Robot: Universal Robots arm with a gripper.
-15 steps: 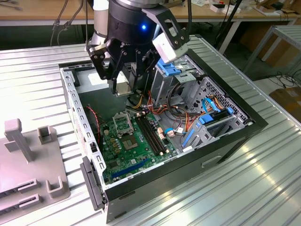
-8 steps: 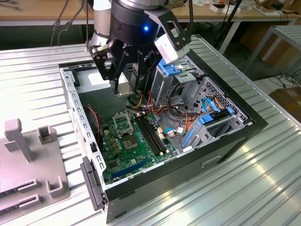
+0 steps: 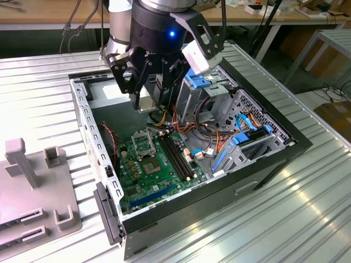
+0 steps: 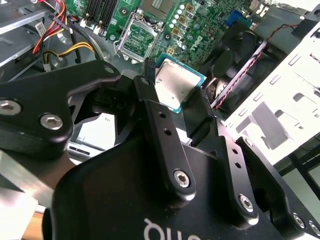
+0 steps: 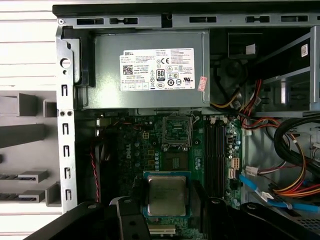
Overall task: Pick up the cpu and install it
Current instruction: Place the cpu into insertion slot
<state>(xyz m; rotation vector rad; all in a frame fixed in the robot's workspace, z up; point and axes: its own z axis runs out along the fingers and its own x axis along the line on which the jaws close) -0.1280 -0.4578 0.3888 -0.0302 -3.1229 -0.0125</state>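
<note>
The cpu [image 5: 166, 195], a thin square plate with a silver-grey face and a teal rim, hangs edge-gripped between my gripper's [image 5: 166, 198] two black fingers. In the second wrist view the cpu [image 4: 175, 86] sits tilted in the gripper [image 4: 175, 81], above the green board [image 4: 200, 30]. The open cpu socket [image 5: 177, 131] with its metal frame lies on the board, apart from the plate. From the exterior view, the gripper [image 3: 148, 102] hovers over the open computer case, with the cpu [image 3: 145, 103] above and behind the socket [image 3: 143, 143].
A grey power supply box [image 5: 150, 70] with a white label fills the case's rear. Black memory slots [image 3: 176, 156], bundled cables [image 3: 211, 137] and blue drive brackets [image 3: 241, 143] crowd the board's right side. Grey fixtures [image 3: 22, 164] stand on the table at the exterior view's left.
</note>
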